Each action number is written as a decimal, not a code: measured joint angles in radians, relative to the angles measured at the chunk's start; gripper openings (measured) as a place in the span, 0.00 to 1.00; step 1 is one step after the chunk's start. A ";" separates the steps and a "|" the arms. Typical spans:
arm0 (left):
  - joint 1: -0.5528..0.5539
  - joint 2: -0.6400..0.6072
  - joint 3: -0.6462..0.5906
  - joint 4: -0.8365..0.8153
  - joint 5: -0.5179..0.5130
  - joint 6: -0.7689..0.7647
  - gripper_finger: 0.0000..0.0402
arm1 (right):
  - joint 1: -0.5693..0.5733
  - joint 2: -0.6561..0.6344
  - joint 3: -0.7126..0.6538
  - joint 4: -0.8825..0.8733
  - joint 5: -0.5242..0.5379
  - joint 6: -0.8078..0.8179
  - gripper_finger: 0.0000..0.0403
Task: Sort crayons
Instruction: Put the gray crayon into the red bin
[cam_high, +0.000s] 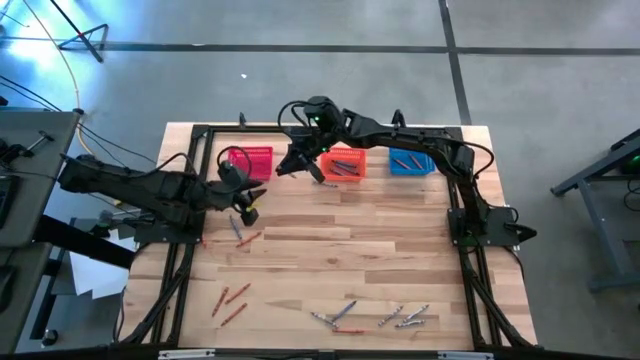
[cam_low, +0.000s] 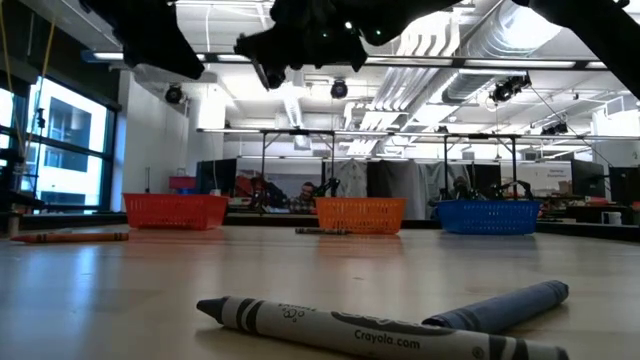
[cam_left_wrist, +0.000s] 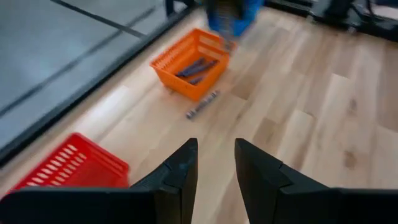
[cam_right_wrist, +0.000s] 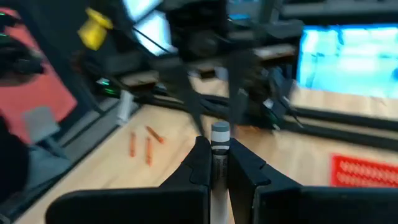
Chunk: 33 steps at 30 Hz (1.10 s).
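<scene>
The grey crayon (cam_right_wrist: 219, 138), a light, stiff, breakable stick best pinched mid-length, sat clamped in the right end effector (cam_right_wrist: 217, 163) (left end effector (cam_left_wrist: 216, 163) apart) high up between the red and orange baskets (cam_high: 342, 163).

The grey crayon (cam_low: 370, 335) lying nearest in the low view bears white print along its wrapper: "Crayola.com". Further up the same wrapper sits a small mark, perhaps a logo, too small to read. No other writing, numbers or signs can be read in any of the views.
</scene>
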 joint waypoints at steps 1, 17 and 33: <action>-0.003 0.000 0.000 0.002 -0.019 -0.001 0.23 | 0.005 -0.001 0.000 0.013 -0.016 0.003 0.03; -0.009 0.033 0.000 0.079 -0.035 -0.026 0.26 | 0.043 -0.003 0.000 0.057 -0.110 -0.011 0.03; -0.008 0.038 0.000 0.222 -0.047 0.155 0.42 | 0.048 -0.002 0.000 0.188 -0.144 0.013 0.03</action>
